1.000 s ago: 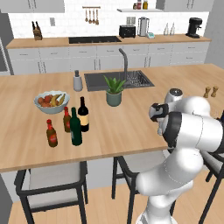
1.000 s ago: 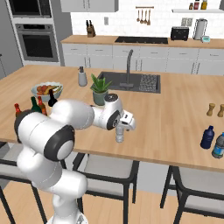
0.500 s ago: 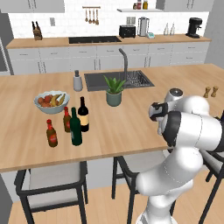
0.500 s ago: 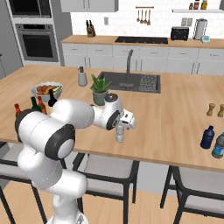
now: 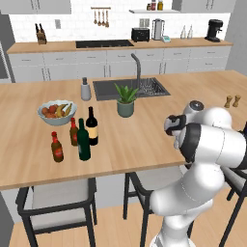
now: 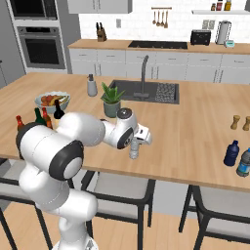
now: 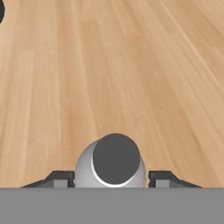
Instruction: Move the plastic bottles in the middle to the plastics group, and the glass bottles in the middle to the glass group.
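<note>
The plastic bottle, small and pale with a dark cap, stands near the island's front edge. My gripper comes down over it, and in the hand view a fingertip presses each side of the bottle, so it is shut on it. At the left stand the glass bottles, a near-black wine bottle and a dark green one. Beside them are two small brown red-labelled bottles of the glass group. Two blue bottles of the plastics group stand far right.
A fruit bowl sits behind the glass bottles. A potted plant, a grey dispenser and the sink lie mid-counter. Salt and pepper mills stand at the right. Stools line the counter's front edge.
The fingers have closed in on the plastic bottle. The arm's wrist has dipped a little, and all the bottles stand where they were.
</note>
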